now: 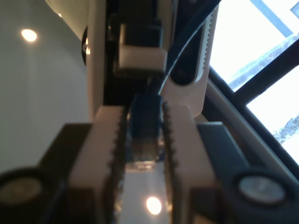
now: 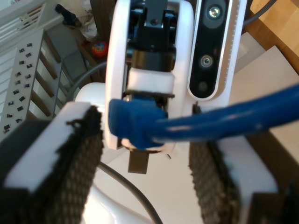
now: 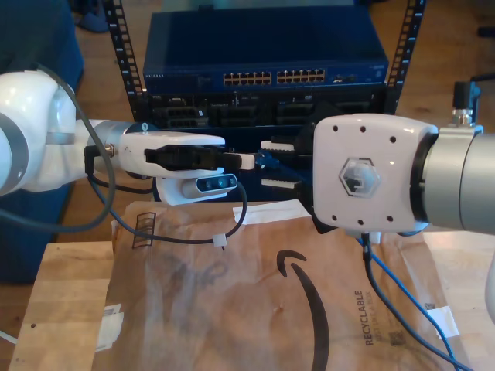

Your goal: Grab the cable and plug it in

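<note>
at the exterior view's left, my first gripper (image 3: 249,160) reaches across toward the middle, clenched on the plug (image 3: 264,160) at one end of the cable (image 3: 402,297). the plug is in the air, above the brown paper (image 3: 232,294) on the table and in front of the network switch (image 3: 263,42).

just to the right of the plug in that view, my second gripper (image 3: 280,164) faces the first one with its jaws partly open and gripping nothing. further right, the cable drops from under that arm and trails off toward the exterior view's lower right.

i judge the grab as done and the plugging as not begun — the plug sits short of the ports (image 3: 271,77), which lie behind and above it. the next move calls for my second gripper to close on the plug and take it over, and for the loose run of cable to stay slack so it doesn't twist the plug.

the first wrist view shows what the exterior view cannot: the toothed jaws pinching the plug's clear tip and blue boot on both sides. the second wrist view shows the blue cable passing between the dark pads (image 2: 84,154) without touching them — though only the exterior view shows the switch and how far off it is.
</note>
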